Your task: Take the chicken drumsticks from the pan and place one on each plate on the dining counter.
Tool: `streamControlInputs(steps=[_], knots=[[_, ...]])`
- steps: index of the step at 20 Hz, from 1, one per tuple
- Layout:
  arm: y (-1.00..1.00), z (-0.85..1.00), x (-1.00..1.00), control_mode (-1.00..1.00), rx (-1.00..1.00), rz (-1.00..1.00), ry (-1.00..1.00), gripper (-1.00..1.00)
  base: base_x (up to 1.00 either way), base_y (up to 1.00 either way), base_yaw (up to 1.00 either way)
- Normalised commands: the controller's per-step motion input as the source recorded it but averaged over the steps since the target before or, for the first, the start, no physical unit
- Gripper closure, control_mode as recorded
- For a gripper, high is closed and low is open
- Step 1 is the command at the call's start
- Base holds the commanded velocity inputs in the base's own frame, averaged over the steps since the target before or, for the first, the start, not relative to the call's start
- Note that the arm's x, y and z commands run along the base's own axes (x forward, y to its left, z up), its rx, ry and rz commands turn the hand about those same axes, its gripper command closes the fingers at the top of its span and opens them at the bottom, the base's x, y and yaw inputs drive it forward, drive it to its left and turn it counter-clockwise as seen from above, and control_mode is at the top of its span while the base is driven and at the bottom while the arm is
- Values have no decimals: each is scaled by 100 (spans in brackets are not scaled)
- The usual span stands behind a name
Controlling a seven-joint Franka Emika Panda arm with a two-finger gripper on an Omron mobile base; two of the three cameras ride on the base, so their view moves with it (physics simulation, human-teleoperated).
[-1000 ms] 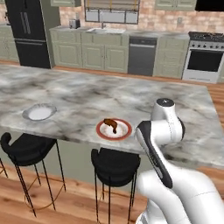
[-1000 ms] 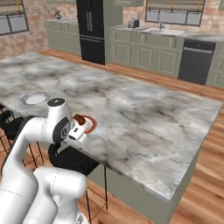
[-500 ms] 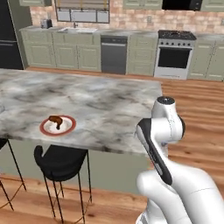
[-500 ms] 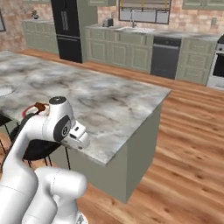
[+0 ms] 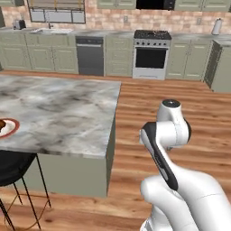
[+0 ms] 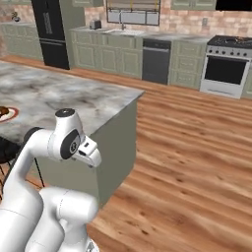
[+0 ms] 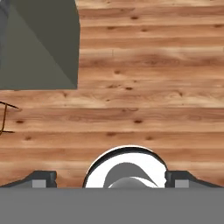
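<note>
The dining counter point(image 5: 58, 113) point(image 6: 59, 96) fills the left side of both base views. At its far left edge lies the red-rimmed plate point(image 5: 6, 130) point(image 6: 9, 115) with a dark reddish-brown chicken drumstick point(image 5: 1, 125) point(image 6: 4, 111) on it. My arm is folded close to the base, off the counter's right end. In the hand view my gripper point(image 7: 110, 180) points down at the wooden floor, open, its fingertips point(image 7: 41, 179) far apart with nothing between them. The pan is too far away to make out.
A stove point(image 5: 151, 52) point(image 6: 225, 69) stands at the back wall with a dishwasher point(image 5: 90, 56) point(image 6: 156, 61) to its left. A black fridge point(image 6: 51, 32) is far left. A black stool point(image 5: 11, 164) sits under the counter. The counter's green corner point(image 7: 39, 43) shows beside open wooden floor point(image 5: 149, 108).
The whole picture has slid left: the base has driven right along the counter. The red-rimmed plate now sits at the left edge and the plain plate has left the view. The gripper stays open.
</note>
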Motion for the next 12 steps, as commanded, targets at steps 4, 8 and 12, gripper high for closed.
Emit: streamControlInputs(steps=[4,8,12], knots=[[0,0,0,100,0,0,0,-100,8,-93,-4],[0,0,0,100,0,0,0,-100,56,-73,0],[0,0,0,100,0,0,0,-100,70,-60,0]])
